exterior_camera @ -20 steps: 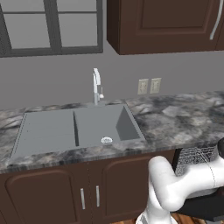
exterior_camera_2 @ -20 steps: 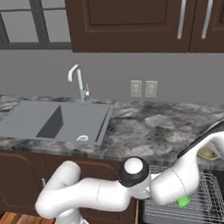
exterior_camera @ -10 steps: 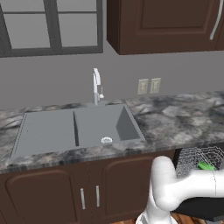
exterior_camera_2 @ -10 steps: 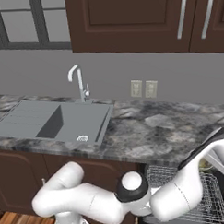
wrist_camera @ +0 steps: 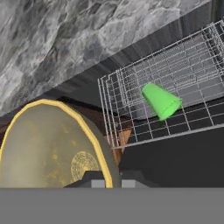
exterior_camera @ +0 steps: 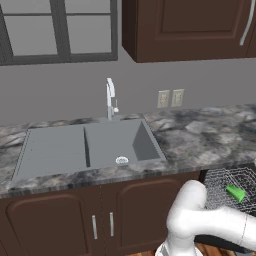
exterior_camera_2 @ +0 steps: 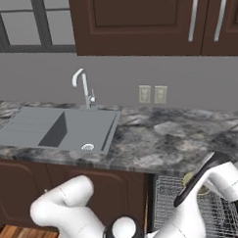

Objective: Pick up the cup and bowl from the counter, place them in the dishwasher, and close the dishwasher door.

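White arm links bend low at the lower right of the left base view, below the marbled counter (exterior_camera: pixel 200 140), beside the wire rack (exterior_camera: pixel 231 186) where the green cup (exterior_camera: pixel 235 192) lies on its side. From the right base camera, the forearm reaches up over the rack (exterior_camera_2: pixel 193 206), partly covering the tan bowl (exterior_camera_2: pixel 191 179). At the hand camera, the bowl (wrist_camera: pixel 48 148) sits against the claw (wrist_camera: pixel 107 183), which seems to grip it; the cup (wrist_camera: pixel 161 101) lies in the rack (wrist_camera: pixel 175 87).

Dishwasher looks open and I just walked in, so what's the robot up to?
The green cup already lies on its side in the dishwasher's wire rack. The claw holds the tan bowl close, beside the rack and below the marbled counter. The bowl isn't racked yet, and the dishwasher is open.
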Robot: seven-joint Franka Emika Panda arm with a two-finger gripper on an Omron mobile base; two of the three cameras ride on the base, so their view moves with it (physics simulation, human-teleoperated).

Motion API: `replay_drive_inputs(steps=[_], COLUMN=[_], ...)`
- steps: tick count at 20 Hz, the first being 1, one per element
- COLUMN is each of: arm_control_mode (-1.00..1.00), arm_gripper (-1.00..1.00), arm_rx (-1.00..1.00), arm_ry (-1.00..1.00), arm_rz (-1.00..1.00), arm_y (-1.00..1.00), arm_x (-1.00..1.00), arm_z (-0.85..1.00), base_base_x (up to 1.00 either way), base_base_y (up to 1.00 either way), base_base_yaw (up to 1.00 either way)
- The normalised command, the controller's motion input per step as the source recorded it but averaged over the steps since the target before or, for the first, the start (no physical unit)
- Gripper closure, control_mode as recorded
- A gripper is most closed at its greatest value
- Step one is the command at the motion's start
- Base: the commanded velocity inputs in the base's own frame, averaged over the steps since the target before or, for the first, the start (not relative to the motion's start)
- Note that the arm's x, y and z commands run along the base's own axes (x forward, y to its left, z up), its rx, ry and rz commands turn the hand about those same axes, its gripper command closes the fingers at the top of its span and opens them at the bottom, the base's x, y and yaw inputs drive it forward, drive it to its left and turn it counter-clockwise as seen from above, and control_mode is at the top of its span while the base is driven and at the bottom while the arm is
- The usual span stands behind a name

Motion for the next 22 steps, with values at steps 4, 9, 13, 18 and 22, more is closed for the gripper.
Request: replay_drive_inputs(steps=[4,9,13,18,22], arm_control_mode=[-1.0,-1.0,-1.0,-1.0,-1.0], arm_gripper=[1.0,1.0,1.0,1.0,1.0], arm_rx=[-0.11,-0.05,0.0,0.0,0.0], arm_ry=[-0.06,-0.06,-0.07,-0.01,0.0], arm_rz=[-0.1,-0.22,-0.23,-0.21,-0.08], arm_y=[0.35,0.09,0.0,-0.17,-0.56], arm_x=[-0.49,-0.35,-0.07,0.07,0.17], arm_z=[-0.51,-0.45,-0.19,-0.15,-0.22], base_base_x=[0.0,0.0,0.0,0.0,0.0], base_base_y=[0.0,0.0,0.0,0.0,0.0], base_base_yaw=[0.0,0.0,0.0,0.0,0.0])
